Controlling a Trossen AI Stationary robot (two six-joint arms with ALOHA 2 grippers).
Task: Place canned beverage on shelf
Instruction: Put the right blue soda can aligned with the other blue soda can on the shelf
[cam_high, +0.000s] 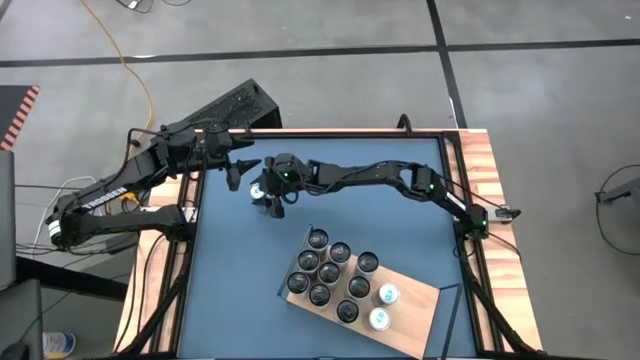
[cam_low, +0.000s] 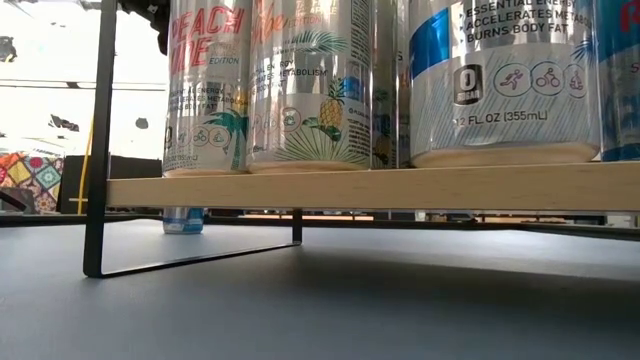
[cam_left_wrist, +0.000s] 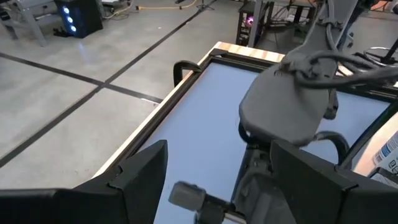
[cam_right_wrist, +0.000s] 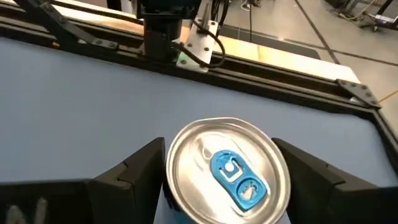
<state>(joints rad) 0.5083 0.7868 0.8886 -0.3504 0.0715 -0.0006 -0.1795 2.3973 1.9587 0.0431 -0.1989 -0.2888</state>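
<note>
A silver can (cam_right_wrist: 227, 171) with a blue pull tab stands upright between the fingers of my right gripper (cam_right_wrist: 219, 146), which is shut on it. This gripper (cam_high: 268, 192) reaches across to the table's far left part. In the low view the can's blue bottom (cam_low: 183, 220) shows under the shelf (cam_low: 400, 187), at or just above the tabletop. The shelf (cam_high: 415, 300), a light-wood board near the front edge, carries several upright cans (cam_high: 330, 272). My left gripper (cam_high: 240, 165) hovers open and empty near the far left corner, close beside my right gripper. My right gripper pinches the can by its two opposite sides just below the rim (cam_right_wrist: 171, 202), one finger (cam_right_wrist: 140, 171) on each side. The fingers come nearly level from the table's right side. The can stays upright, top up; whether its base touches the table I cannot tell.
Wooden strips and a black frame (cam_right_wrist: 261, 87) edge the blue table. The shelf stands on thin black metal legs (cam_low: 97, 140). The right arm's grey wrist (cam_left_wrist: 292, 106) is just ahead of my left gripper (cam_left_wrist: 217, 155). Bare blue tabletop (cam_high: 400, 215) lies between the shelf and the far edge.
</note>
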